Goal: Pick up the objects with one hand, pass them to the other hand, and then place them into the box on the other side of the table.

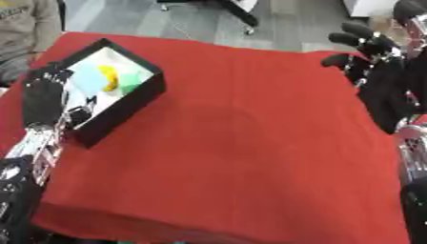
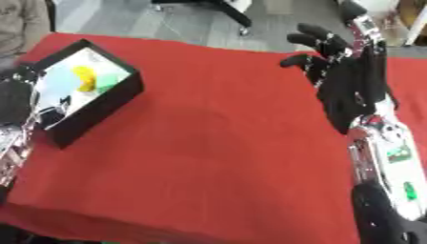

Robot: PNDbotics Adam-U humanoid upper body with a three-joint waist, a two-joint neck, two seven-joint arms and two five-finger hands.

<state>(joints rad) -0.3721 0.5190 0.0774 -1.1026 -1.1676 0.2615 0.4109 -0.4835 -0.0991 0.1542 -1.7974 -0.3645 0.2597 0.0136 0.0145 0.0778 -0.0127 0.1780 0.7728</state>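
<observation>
Black hands on silver, jointed forearms.

The right hand [image 2: 350, 90] is matt black all over, its fingers built of rounded, padded segments, with small pale spots along the knuckles and the back. Below its wrist the forearm turns to bare silver metal, carrying small green marks, then a black sleeve lower down. The left hand [image 1: 43, 97] is the same black, and behind it the forearm shows shiny silver links with dark gaps between them.

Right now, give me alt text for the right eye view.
A black box at the red table's left edge holds yellow and green items. The right hand is raised open and empty; the left hand is beside the box.
</observation>
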